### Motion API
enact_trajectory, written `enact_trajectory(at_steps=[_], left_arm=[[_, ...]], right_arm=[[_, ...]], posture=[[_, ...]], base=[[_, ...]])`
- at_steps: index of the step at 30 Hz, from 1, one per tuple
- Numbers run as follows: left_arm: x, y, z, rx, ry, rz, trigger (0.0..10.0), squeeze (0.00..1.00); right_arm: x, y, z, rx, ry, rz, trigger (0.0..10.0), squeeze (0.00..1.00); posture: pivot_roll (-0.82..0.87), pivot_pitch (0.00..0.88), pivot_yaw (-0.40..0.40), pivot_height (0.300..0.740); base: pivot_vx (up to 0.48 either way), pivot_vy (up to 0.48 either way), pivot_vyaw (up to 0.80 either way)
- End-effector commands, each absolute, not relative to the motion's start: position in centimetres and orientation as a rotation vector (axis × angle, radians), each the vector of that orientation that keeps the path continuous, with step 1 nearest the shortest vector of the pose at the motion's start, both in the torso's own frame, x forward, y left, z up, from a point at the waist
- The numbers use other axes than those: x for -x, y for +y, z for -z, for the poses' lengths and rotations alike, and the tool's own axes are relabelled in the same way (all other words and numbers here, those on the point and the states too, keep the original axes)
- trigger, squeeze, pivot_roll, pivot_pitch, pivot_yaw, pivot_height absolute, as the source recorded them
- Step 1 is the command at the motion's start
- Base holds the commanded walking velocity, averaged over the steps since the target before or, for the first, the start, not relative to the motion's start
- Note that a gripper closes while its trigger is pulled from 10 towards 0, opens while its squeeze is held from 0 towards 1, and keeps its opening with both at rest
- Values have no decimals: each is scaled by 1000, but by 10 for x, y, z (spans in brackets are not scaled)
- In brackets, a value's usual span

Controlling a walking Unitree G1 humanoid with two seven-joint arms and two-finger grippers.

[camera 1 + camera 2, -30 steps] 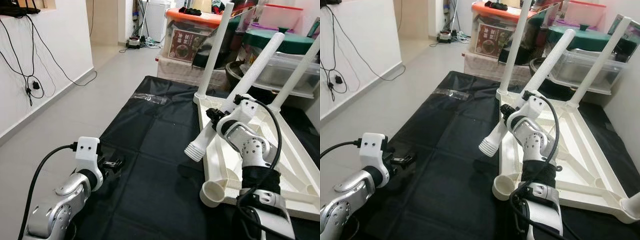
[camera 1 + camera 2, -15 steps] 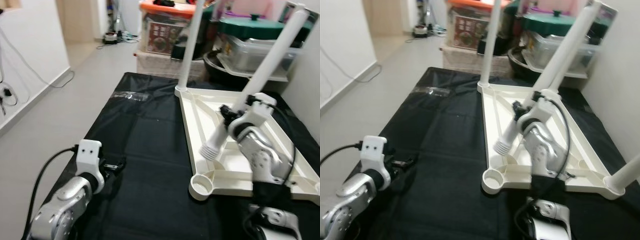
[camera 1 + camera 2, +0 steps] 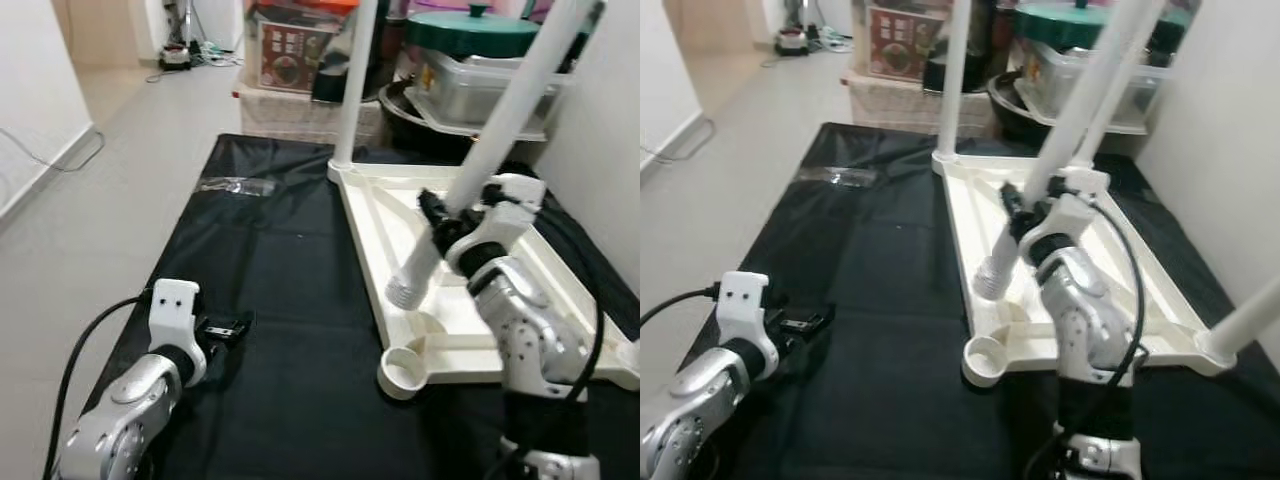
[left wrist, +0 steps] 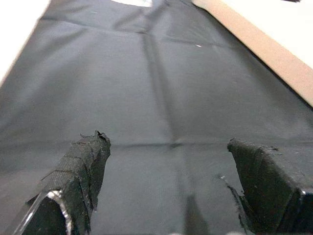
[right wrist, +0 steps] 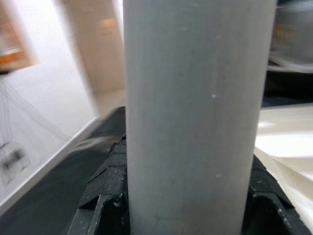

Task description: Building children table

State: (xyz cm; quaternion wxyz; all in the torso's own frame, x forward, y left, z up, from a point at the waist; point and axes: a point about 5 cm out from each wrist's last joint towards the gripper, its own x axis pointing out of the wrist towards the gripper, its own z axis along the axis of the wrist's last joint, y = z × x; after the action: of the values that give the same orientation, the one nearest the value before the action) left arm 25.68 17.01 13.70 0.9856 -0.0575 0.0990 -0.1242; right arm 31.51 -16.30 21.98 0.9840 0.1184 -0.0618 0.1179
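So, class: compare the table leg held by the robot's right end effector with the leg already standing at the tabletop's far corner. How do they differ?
The held leg is tilted, its threaded end hanging free above the tabletop; the far-corner leg stands upright, seated in its corner. The right end effector clamps the held leg; nothing touches the far-corner leg. Both are plain white tubes.

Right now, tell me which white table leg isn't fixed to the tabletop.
The tilted leg held in the right gripper: its threaded end hangs free above the upturned tabletop, while the others stand fixed at its corners.
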Motion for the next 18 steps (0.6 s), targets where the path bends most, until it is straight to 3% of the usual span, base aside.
enact_trajectory(at_steps=[1, 11, 18], left_arm=[[-254, 168, -141, 120, 168, 263, 10000, 0], [-250, 163, -143, 154, 143, 293, 10000, 0], [-250, 159, -144, 154, 128, 307, 10000, 0]], right_arm=[[-305, -164, -222, -161, -233, -231, 10000, 0], [-296, -161, -210, -34, -190, -321, 10000, 0], [-297, -153, -205, -94, -132, -346, 10000, 0]], posture=[[68, 0, -132, 740], [61, 0, -137, 740], [61, 0, -140, 740]], base=[[0, 0, 0], [0, 0, 0], [0, 0, -109]])
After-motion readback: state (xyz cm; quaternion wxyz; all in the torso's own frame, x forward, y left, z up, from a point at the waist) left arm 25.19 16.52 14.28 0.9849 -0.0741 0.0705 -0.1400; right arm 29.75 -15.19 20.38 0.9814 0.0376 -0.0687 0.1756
